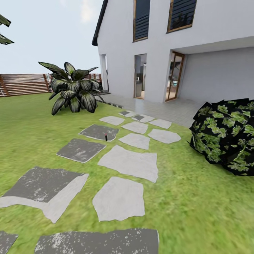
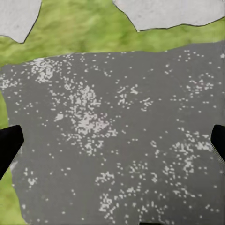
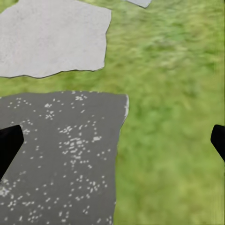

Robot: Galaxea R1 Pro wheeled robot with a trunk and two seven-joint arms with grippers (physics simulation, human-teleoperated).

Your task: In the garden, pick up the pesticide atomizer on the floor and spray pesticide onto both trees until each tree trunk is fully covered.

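Observation:
A small dark upright object with a reddish top (image 1: 106,137), which may be the atomizer, stands on a dark grey stepping stone (image 1: 99,132) in the middle of the lawn, well ahead of me. The thick-trunked trees are out of view. My left gripper (image 2: 112,145) hangs open over a dark speckled stone slab (image 2: 117,126), its black fingertips (image 2: 9,143) wide apart with nothing between them. My right gripper (image 3: 112,145) is also open, above the edge of a dark slab (image 3: 61,154) and grass (image 3: 173,140).
A path of pale and dark stepping stones (image 1: 128,162) runs over the grass toward the white house (image 1: 158,46). A broad-leaved plant (image 1: 72,90) stands at the left, a round bush (image 1: 227,132) at the right, and a slatted wooden fence (image 1: 23,84) at the back left.

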